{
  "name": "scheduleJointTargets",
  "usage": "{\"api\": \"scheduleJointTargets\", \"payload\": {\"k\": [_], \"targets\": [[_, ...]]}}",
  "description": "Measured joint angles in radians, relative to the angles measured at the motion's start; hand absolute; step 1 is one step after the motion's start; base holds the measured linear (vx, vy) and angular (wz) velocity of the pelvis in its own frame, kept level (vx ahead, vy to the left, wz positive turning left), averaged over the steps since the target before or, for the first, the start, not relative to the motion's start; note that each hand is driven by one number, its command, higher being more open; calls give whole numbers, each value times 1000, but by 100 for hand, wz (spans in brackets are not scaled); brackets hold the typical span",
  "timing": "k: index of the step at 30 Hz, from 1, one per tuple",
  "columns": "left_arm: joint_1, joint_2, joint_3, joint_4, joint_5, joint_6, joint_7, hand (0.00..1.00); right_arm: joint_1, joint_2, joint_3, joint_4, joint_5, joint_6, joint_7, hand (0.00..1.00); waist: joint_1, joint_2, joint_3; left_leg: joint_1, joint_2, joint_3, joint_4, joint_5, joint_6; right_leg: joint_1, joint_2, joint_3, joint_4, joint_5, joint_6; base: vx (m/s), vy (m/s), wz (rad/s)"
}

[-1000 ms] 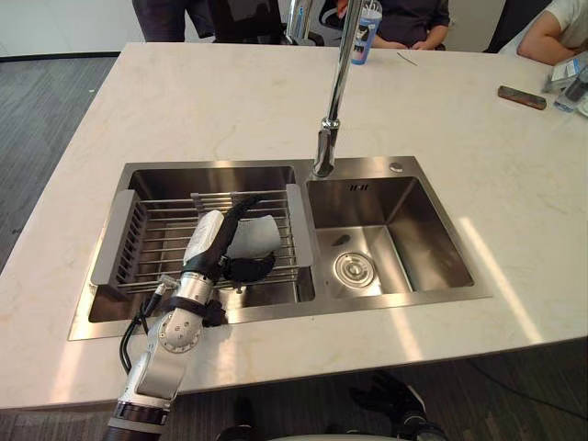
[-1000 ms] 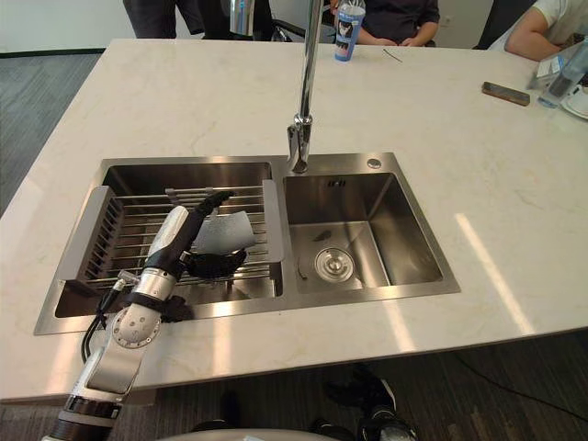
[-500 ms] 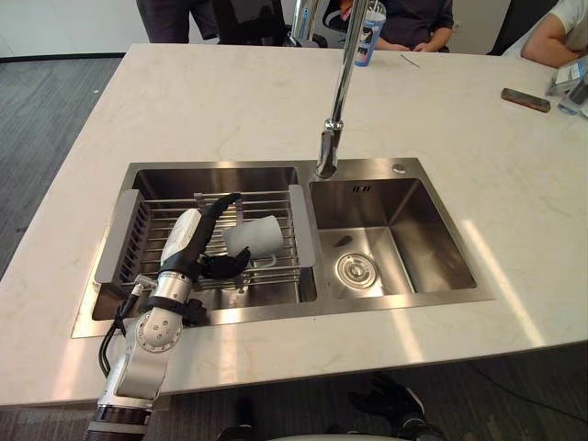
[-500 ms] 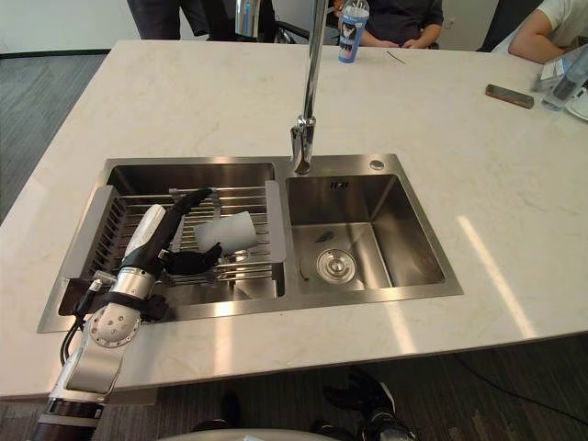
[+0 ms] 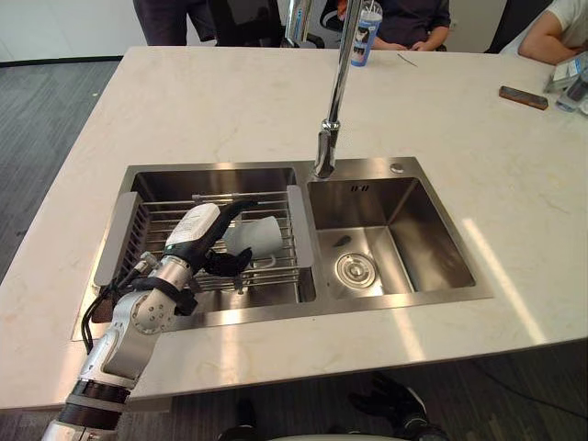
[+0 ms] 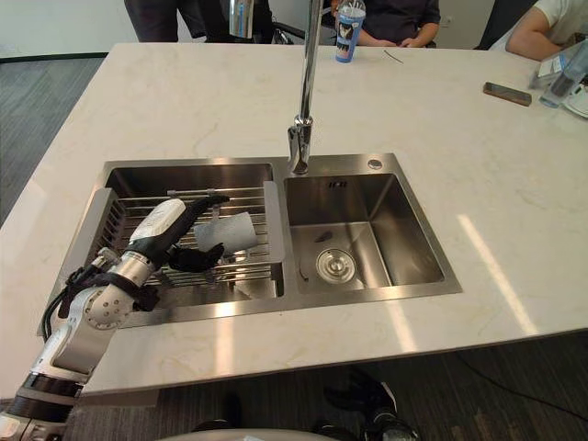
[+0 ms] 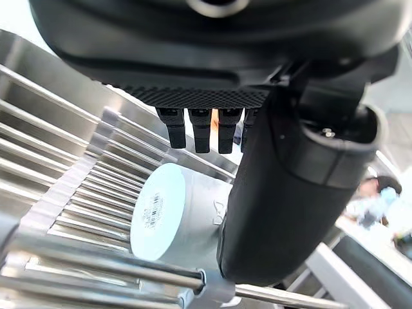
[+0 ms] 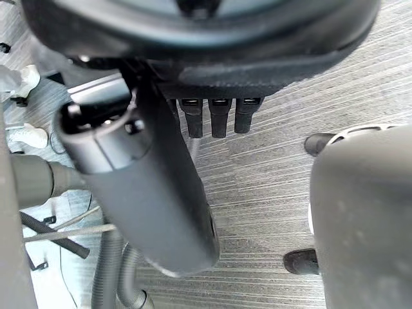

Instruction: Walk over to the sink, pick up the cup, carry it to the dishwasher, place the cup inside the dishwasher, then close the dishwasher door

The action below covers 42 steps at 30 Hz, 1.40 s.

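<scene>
Stainless steel formed the sink (image 5: 418, 234), a wire rack (image 5: 147, 241) set in its left basin. The pale, smooth, cylindrical cup (image 5: 259, 235) was laid sideways on the rack. The left hand (image 5: 195, 231) was held over it, fingers straight, thumb beside, nothing gripped; the right hand (image 8: 193, 58) was hung uncurled and empty. Only the approach was judged done; lifting, carrying, loading and door-closing were left.

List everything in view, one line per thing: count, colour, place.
counter: one, cream, middle of view
sink: one, steel, two basins, set in counter
faucet: one, chrome, behind sink
rack: one, steel wire, left basin
cup: one, pale, on its side on rack
bottle: one, blue-white, far edge
phone: one, dark, far right
people: several, beyond far edge
left hand: dark, open, beside cup
right hand: dark, open, above floor
</scene>
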Motion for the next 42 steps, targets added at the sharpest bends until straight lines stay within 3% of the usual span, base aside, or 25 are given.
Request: {"api": "scheduleJointTargets", "payload": {"k": [15,16,25,31,35,41,42], "targets": [[-167,191,-167,207,-93,39,-145,90,0,-19,10,0,-37,35,31,90,-29,22,1,2,-1,6,5,-7,-7,4,0,4,-13,2,0,0,0,-1],[-170,198,-176,210,-93,39,-150,30,0,-20,11,0,-37,35,31,90,-29,23,1,2,-1,6,5,-7,-7,5,1,3,-14,2,0,0,0,0],[-229,200,-221,248,-50,49,-147,30,-1,-23,18,6,-38,35,31,90,-34,24,2,11,-2,4,-1,-7,-7,15,0,1,-15,3,0,0,0,0],[-229,179,-223,250,-108,58,-137,30,7,-23,15,7,-38,35,29,90,-36,24,2,10,-2,2,0,-7,-7,16,0,-2,-16,3,0,0,0,1],[-228,141,-206,253,-173,83,-89,30,7,-22,13,10,-38,35,28,90,-24,24,2,11,-4,-1,4,-7,-7,19,-1,-4,-16,3,0,0,0,3],[-222,73,-93,259,-276,90,-28,30,1,-21,8,33,-38,35,27,90,-15,24,1,19,-10,-11,0,-6,-6,33,-5,-14,-15,3,0,-23,4,6],[-222,61,-70,258,-295,90,-11,90,0,-20,8,34,-38,35,27,90,-13,23,1,20,-10,-11,0,-6,-6,34,-6,-13,-14,3,0,-50,6,-2]]}}
